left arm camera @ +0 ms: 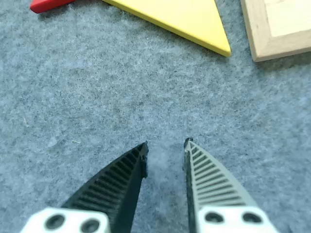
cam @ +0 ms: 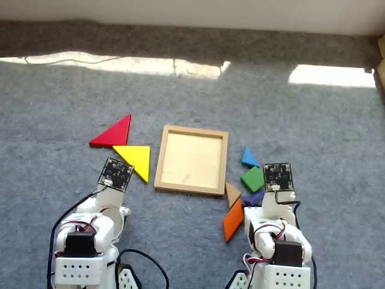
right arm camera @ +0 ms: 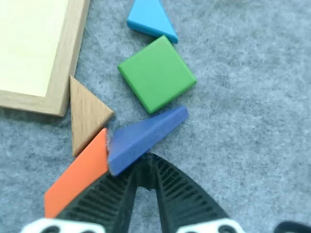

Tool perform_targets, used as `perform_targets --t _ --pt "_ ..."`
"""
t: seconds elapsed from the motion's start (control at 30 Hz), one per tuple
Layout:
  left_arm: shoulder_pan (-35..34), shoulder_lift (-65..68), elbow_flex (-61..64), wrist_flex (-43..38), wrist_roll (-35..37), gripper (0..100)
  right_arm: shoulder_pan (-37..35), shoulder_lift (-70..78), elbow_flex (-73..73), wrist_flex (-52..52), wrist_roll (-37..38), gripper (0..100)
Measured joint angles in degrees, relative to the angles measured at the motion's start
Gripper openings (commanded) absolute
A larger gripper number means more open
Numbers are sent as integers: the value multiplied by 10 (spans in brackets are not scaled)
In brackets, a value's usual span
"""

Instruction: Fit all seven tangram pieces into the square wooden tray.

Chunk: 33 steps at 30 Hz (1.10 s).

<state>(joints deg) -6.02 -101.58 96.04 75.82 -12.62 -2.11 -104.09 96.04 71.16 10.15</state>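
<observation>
tray (cam: 189, 189) — floor bare | seven pieces (cam: 137, 158) — all outside, on carpet (cam: 301, 120)

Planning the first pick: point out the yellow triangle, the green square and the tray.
yellow triangle (cam: 137, 158), high view, middle of its face.
green square (right arm camera: 157, 74), right wrist view, centre of its face.
tray (cam: 162, 156), high view, left rim.

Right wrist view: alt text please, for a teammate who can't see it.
The right hand, shut, sits at the edge of a dark blue piece. Nearby lie an orange piece, a wooden triangle, a green square, a light blue triangle and a corner of the tray.
</observation>
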Motion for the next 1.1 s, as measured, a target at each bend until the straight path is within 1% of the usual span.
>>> perform_targets --t 0.9,1.0,1.1 --pt "0 0 0 0 0 133 0 0 0 0 3 5" --pt "0 0 0 0 0 133 17 0 -22 5 4 5" --pt "0 0 0 0 0 133 52 -1 -97 25 -14 5"
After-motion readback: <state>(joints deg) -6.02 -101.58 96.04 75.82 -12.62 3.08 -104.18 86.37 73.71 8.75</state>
